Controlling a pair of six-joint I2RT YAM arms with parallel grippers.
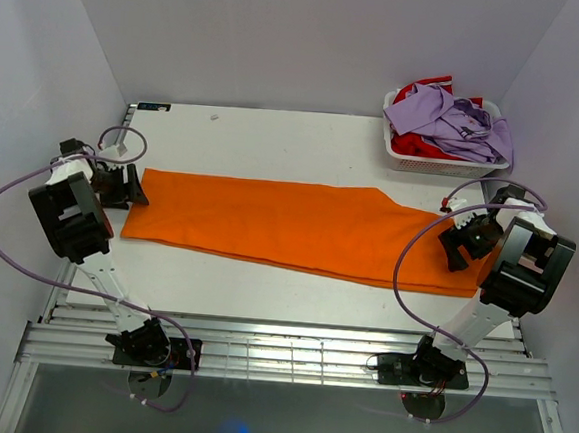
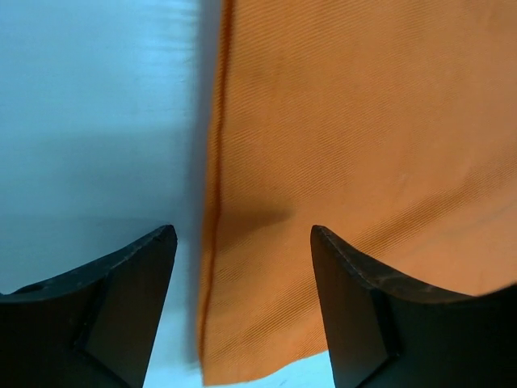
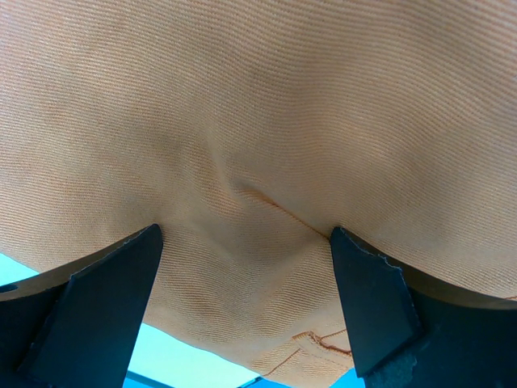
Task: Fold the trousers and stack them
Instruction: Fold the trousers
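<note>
The orange trousers lie flat across the table, folded lengthwise, hems at the left and waist at the right. My left gripper is open at the hem end. In the left wrist view its jaws straddle the hem corner of the trousers, one finger over bare table. My right gripper is open at the waist end. In the right wrist view its jaws stand apart low over the trousers, with a small pucker of cloth and a stitched seam between them.
A white basket stands at the back right corner, holding a lilac shirt over a red garment. White walls close in on both sides and at the back. The table shows bare white behind the trousers.
</note>
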